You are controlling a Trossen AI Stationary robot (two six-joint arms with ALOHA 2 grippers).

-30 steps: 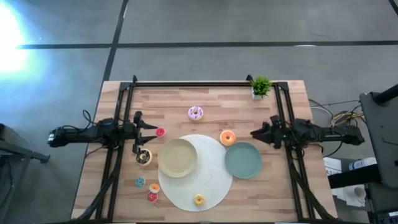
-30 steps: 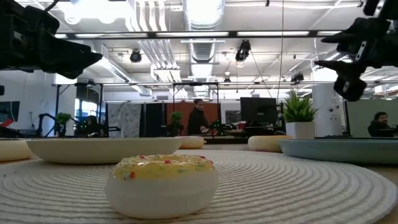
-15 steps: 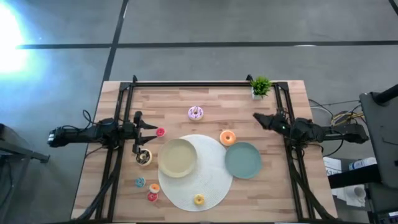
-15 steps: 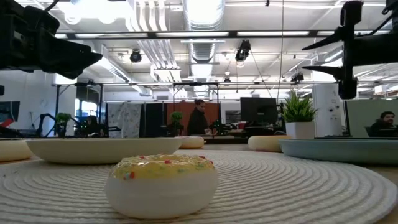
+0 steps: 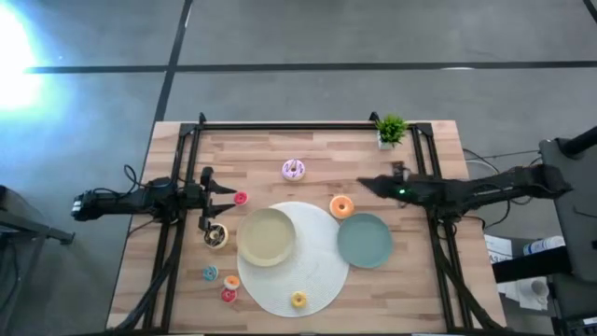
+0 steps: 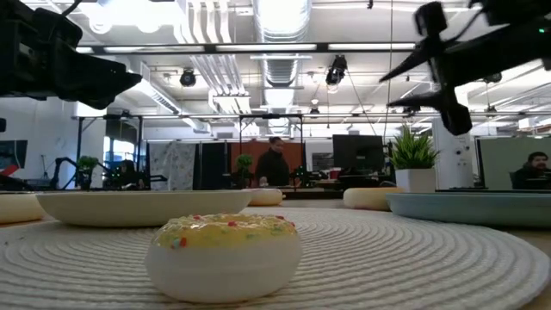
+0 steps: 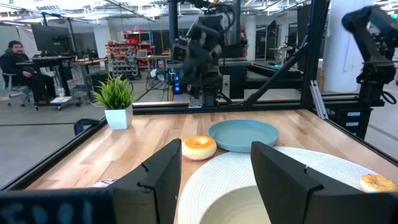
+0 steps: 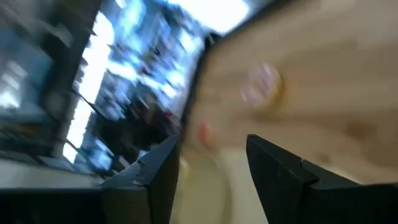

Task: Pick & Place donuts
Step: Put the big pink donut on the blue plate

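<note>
The left gripper (image 5: 222, 189) waits at the left side of the worktop (image 5: 308, 149), fingers apart and holding nothing. Just beside it lies a red donut (image 5: 241, 198), and nearer the front a brown donut (image 5: 216, 235). Further forward, off the left edge of the white mat (image 5: 317, 271), sit a blue donut (image 5: 210, 273), an orange-topped one (image 5: 231, 281) and another red one (image 5: 229, 296). The beige plate (image 5: 267, 235) rests on the mat's left part and carries nothing. A yellow donut (image 5: 298, 300) lies on the mat's front edge. Toward the back a lilac donut (image 5: 294, 169) lies alone on the bare wood. An orange donut (image 5: 341, 206) sits just behind the teal plate (image 5: 364, 240), which also carries nothing. The right gripper (image 5: 366, 185) hangs over the wood just beside the orange donut, fingers apart. A potted plant (image 5: 391, 131) stands at the back right corner.
</note>
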